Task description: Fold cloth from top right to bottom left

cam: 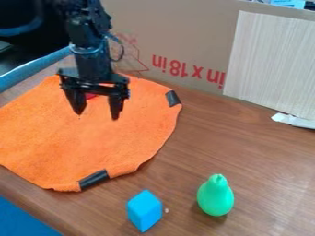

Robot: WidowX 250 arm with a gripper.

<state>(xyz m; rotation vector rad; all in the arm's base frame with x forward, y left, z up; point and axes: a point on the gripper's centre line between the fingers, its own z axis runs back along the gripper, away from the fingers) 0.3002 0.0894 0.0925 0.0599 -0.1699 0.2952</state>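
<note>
1 fixed camera, set above the table, facing down at a slant, whole cloth nearly framed

Red "in x 18in" [189,72] on cardboard [178,27]

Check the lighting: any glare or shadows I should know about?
Camera view: pale sheen toward the right of the brown wood-grain table; soft shadow beside the smooth green pear-shaped toy; no glare on the orange fabric cloth; black robot arm partly against a dark background.
</note>
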